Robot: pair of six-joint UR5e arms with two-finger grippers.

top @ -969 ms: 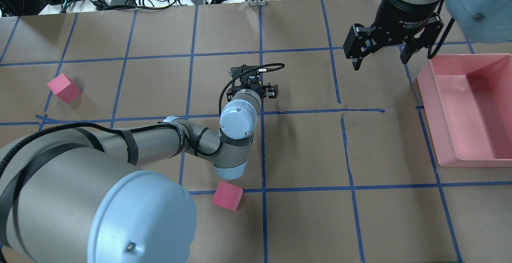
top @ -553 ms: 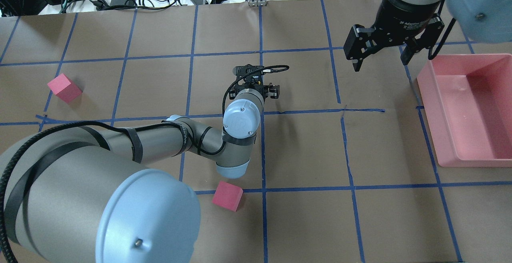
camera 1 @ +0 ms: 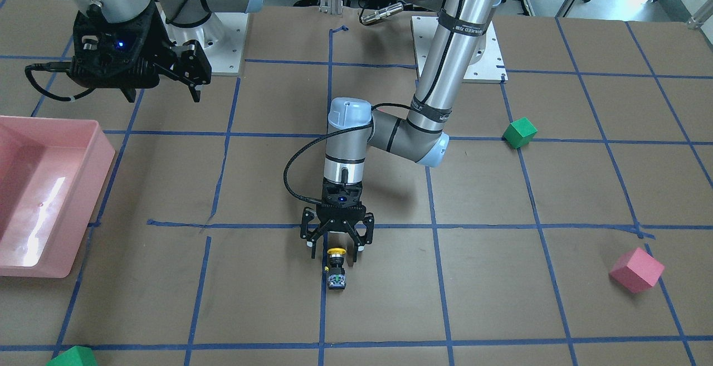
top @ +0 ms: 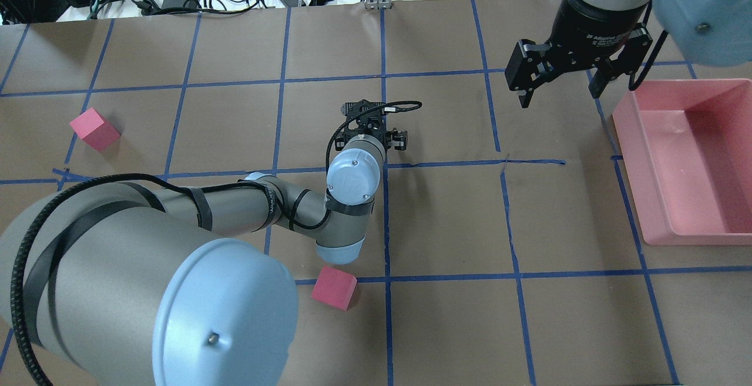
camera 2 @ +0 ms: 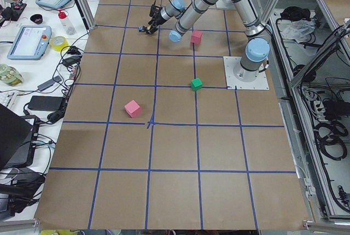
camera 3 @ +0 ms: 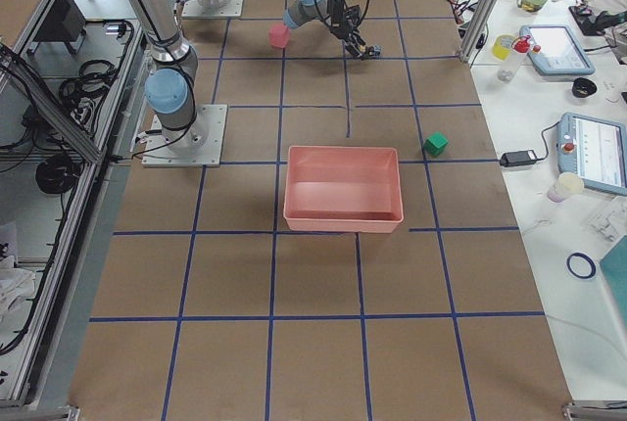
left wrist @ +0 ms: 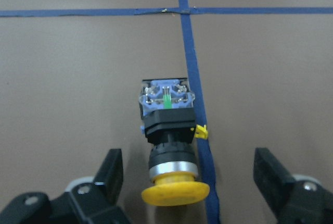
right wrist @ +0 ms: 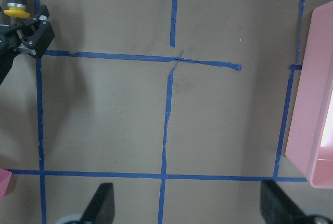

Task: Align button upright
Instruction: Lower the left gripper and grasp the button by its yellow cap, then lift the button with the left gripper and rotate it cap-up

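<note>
Dipped slightly overhead with left gripper (camera 1: 335, 251) spread astride toppled button (camera 1: 336, 270) — seemed best lowered, closed across black body.

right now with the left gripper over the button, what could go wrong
The button lies on its side, off-centre between the fingers of the open left gripper, so one finger may touch first and push it sideways. The fingers flank its round yellow cap end; closing there could let it slip or roll instead of standing up.
</note>
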